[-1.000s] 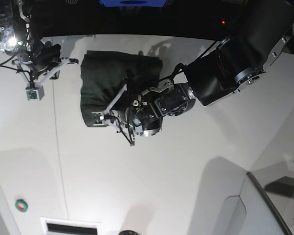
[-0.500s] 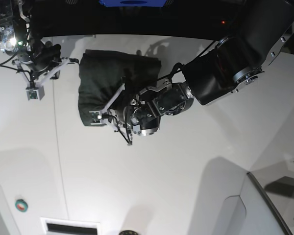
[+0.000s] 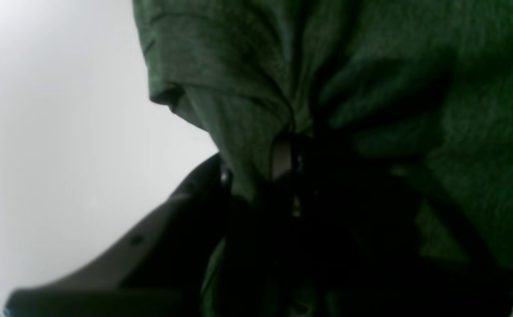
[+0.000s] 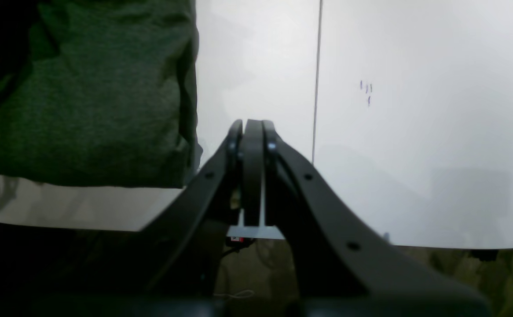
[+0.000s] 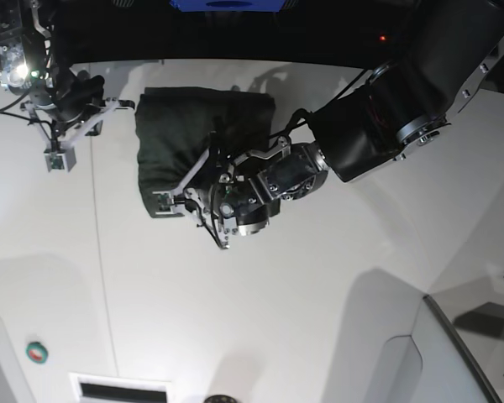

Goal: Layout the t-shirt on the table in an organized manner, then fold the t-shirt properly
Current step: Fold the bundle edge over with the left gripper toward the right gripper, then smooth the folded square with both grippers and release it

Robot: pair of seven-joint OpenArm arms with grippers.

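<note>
The dark green t-shirt [image 5: 172, 134] lies as a folded, rumpled bundle at the back of the white table [image 5: 277, 319]. My left gripper [image 5: 216, 161] reaches onto its right-hand part. In the left wrist view the gripper [image 3: 289, 152] is shut on a bunched fold of the t-shirt [image 3: 371, 79], which hides most of the fingers. My right gripper [image 5: 118, 105] hovers just left of the shirt. The right wrist view shows this gripper [image 4: 253, 127] shut and holding nothing, with the t-shirt [image 4: 85, 97] to its left on the table [image 4: 415, 132].
A thin dark seam [image 5: 101, 252] runs across the table left of the shirt. A green and red button [image 5: 36, 352] and a slotted white plate [image 5: 122, 389] sit at the front left. A raised grey-white panel [image 5: 454, 353] fills the front right corner.
My left arm has hardly moved, and the gripped shirt lies almost where it was. The right arm has not moved.
</note>
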